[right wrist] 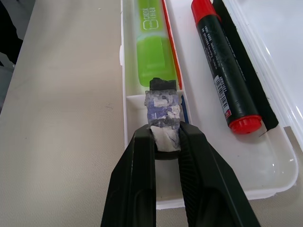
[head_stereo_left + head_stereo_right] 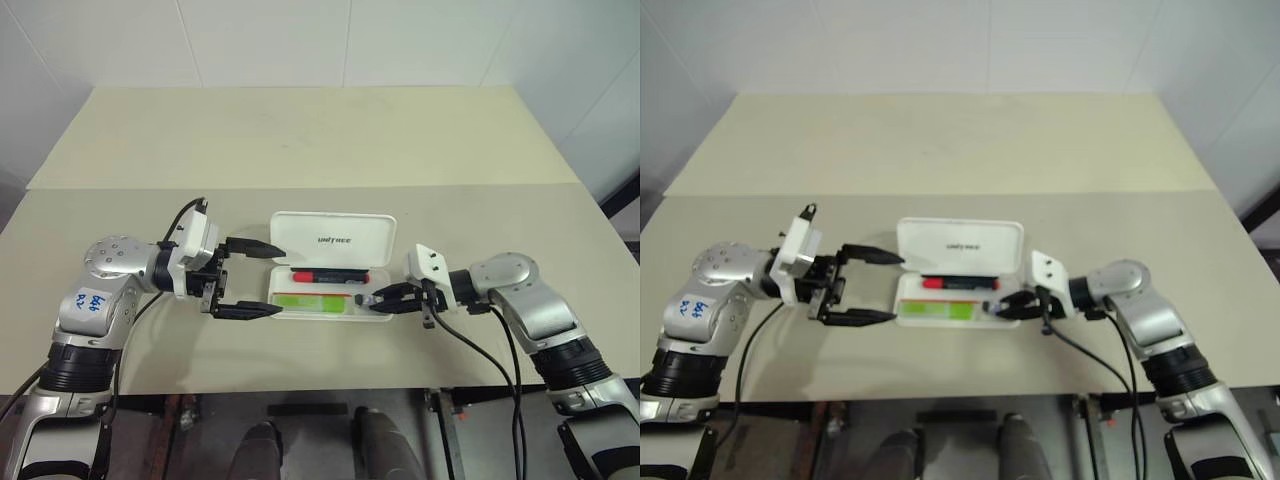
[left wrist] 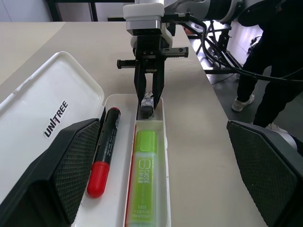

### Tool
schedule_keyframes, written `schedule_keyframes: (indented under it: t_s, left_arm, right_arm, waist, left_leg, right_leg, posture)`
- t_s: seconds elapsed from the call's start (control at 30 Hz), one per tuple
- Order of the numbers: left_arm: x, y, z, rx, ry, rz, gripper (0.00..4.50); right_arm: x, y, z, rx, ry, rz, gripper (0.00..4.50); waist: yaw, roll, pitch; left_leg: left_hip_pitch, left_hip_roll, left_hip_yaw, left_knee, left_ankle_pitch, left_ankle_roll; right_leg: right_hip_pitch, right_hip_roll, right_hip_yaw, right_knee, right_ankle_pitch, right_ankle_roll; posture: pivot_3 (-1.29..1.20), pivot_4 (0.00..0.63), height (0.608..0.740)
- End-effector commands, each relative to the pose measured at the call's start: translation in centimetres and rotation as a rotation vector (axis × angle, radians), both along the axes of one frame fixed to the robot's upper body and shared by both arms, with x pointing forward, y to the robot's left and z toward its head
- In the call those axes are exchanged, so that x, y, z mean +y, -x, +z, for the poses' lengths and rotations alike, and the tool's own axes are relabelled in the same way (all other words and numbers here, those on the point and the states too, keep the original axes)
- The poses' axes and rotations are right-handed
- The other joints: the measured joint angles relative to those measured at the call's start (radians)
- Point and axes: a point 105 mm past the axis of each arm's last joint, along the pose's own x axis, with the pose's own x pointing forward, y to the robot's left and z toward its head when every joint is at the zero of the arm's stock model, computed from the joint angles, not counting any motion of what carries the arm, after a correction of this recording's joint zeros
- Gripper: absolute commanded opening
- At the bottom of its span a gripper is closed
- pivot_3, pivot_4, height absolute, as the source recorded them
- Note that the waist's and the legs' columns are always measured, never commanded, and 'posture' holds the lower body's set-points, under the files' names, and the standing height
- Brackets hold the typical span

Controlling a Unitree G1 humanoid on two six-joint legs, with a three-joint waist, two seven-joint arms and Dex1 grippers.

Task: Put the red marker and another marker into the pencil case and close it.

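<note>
My right gripper (image 1: 165, 139) pinches a small eraser (image 1: 163, 111) at the pencil case (image 2: 335, 235) tray's right end. Both markers lie lengthwise inside; my wide-open left gripper (image 2: 250, 278) waits beside the raised lid.

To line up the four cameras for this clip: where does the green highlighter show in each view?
Left eye: green highlighter in the pencil case's near compartment, below the red marker.
Right eye: same spot, near strip of the tray.
Left wrist: lower centre, right of the red marker.
Right wrist: top centre, beyond the right gripper.
Shared landmark: the red marker.
</note>
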Motion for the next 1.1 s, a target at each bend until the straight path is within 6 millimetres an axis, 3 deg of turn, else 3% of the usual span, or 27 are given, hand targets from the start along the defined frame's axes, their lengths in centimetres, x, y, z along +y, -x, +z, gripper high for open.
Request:
schedule_keyframes:
  t_s: [0.03, 0.3, 0.6, 0.7, 0.9, 1.1]
  left_arm:
    - [0.0, 0.3, 0.8, -0.048, -0.007, -0.003, 4.5]
    - [0.0, 0.1, 0.9, -0.056, -0.008, -0.003, 4.5]
    - [-0.2, 0.0, 1.1, -0.063, -0.008, -0.008, 4.5]
    - [-0.2, -0.1, 1.1, -0.066, -0.007, -0.011, 4.5]
    - [-0.2, -0.2, 1.2, -0.07, 0.001, -0.006, 4.5]
    - [0.6, -0.2, 1.3, -0.065, 0.028, 0.05, 4.5]
  right_arm:
    - [0.0, 0.1, 0.9, -0.039, -0.004, 0.021, 0.34]
    - [-0.6, 0.0, 0.8, -0.025, 0.017, 0.011, 0.34]
    - [-0.7, -0.2, 1.5, -0.05, 0.022, 0.023, 3.57]
    - [-0.1, -0.5, 2.9, -0.101, -0.026, 0.035, 4.49]
    - [0.4, 0.1, 5.8, -0.134, -0.155, 0.045, 4.49]
    - [-1.8, 1.5, 7.3, -0.16, -0.207, -0.03, 4.49]
  waist:
    - [-0.001, 0.0, 0.0]
    - [0.0, 0.0, 0.0]
    - [0.0, 0.0, 0.0]
    - [-0.002, 0.0, 0.0]
    - [0.001, 0.0, 0.0]
    - [0.01, 0.0, 0.0]
  left_leg:
    - [0.0, 0.0, 0.0, 0.0, 0.0, 0.0]
    - [0.0, 0.0, 0.0, 0.0, 0.0, 0.0]
    - [0.0, 0.0, 0.0, 0.0, 0.0, 0.0]
    - [0.0, 0.0, 0.0, 0.0, 0.0, 0.0]
    - [0.0, 0.0, 0.0, 0.0, 0.0, 0.0]
    - [-0.001, 0.0, 0.0, 0.0, 0.0, 0.0]
  right_leg:
    - [0.0, 0.0, 0.0, 0.0, 0.0, 0.0]
    - [0.0, 0.0, 0.0, 0.0, 0.0, 0.0]
    - [0.0, 0.0, 0.0, 0.0, 0.0, 0.0]
    - [0.0, 0.0, 0.0, 0.0, 0.0, 0.0]
    - [0.0, 0.0, 0.0, 0.0, 0.0, 0.0]
    - [0.0, 0.0, 0.0, -0.001, 0.0, 0.0]
  posture:
    - [0.0, 0.15, 0.74]
    - [0.0, 0.15, 0.74]
    - [0.0, 0.15, 0.74]
    - [0.0, 0.15, 0.74]
    - [0.0, 0.15, 0.74]
    - [0.0, 0.15, 0.74]
